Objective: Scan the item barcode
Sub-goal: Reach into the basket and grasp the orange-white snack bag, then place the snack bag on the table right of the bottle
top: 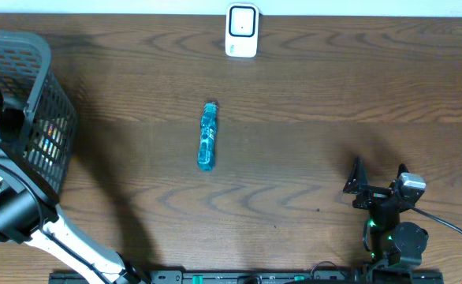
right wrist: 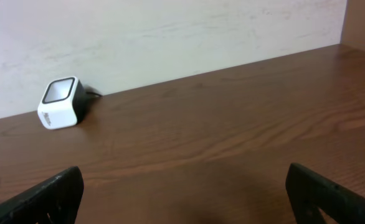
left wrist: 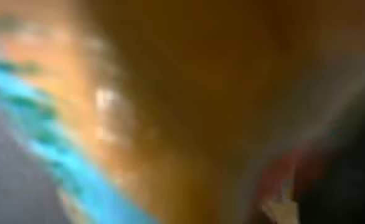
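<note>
Closest to the overhead camera, the left arm (top: 26,213) rises at the table's left edge and leans over a grey plastic basket (top: 54,102), which hides its fingers. A blue tube (top: 208,136) lies flat mid-table (top: 310,95), well apart from the white scanner (top: 241,30) at the far edge, with nothing touching it. The right gripper (top: 379,177) sits idle near the front right. The left wrist view is only a smear of orange-brown with a blue streak (left wrist: 39,143), so whether the left gripper is closed cannot be told. In the right wrist view the fingers (right wrist: 52,196) stand wide apart and empty, facing the scanner. The likely risk is a blind grab in the basket: it could snag the basket or pinch an item badly, leaving its barcode turned away.
</note>
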Tool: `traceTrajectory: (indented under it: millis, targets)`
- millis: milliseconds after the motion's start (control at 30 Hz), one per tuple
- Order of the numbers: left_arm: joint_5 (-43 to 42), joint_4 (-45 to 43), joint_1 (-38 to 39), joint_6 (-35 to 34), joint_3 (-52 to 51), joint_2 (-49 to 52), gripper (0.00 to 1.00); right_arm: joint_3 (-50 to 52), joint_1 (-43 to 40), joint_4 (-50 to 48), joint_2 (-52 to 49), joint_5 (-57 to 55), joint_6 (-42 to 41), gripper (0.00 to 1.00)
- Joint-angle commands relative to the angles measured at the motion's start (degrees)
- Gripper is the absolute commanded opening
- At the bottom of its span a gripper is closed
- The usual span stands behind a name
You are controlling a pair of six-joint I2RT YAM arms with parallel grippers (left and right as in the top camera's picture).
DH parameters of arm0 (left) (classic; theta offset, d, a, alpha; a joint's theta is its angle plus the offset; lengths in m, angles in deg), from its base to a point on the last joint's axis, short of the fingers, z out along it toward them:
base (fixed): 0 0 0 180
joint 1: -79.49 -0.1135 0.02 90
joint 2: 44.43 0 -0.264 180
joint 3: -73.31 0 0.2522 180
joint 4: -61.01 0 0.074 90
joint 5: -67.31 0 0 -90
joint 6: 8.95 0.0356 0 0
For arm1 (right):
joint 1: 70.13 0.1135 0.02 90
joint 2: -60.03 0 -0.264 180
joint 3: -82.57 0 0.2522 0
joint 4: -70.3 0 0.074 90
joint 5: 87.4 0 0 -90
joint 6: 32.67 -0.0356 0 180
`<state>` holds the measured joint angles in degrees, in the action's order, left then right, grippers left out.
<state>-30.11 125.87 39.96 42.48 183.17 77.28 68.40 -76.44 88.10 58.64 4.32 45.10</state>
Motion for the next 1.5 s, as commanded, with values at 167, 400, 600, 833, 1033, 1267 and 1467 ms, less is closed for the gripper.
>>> traceTrajectory:
  millis: [167, 400, 600, 833, 1033, 1267, 1467]
  targets:
    - [0.96, 0.72, -0.33, 2.75, 0.04, -3.26, 0.07, 0.07, 0.13, 0.24, 0.26, -0.04, -0.59, 0.99]
    - [0.94, -0.92, -0.33, 2.69, 0.11, -18.36, 0.07, 0.07, 0.13, 0.24, 0.24, -0.04, -0.59, 0.99]
    - [-1.70, -1.92, -0.33, 2.23, 0.11, -32.76, 0.07, 0.07, 0.13, 0.22, 0.26, -0.04, -0.59, 0.99]
    - [-27.21, -13.03, 4.44, 2.29, 0.11, -49.07, 0.07, 0.07, 0.13, 0.24, 0.26, -0.04, -0.59, 0.99]
    - [-28.35, -11.89, 24.35, 6.25, -0.09, -52.43, 0.07, 0.07, 0.13, 0.22, 0.26, -0.04, -0.59, 0.99]
    - [-20.85, -9.38, 57.05, 18.80, -2.14, -42.32, 0.07, 0.07, 0.13, 0.24, 0.24, -0.04, -0.59, 0.99]
    - [-14.05, -5.92, 70.31, 18.82, -2.14, -25.49, 0.07, 0.07, 0.13, 0.24, 0.26, -0.04, -0.59, 0.99]
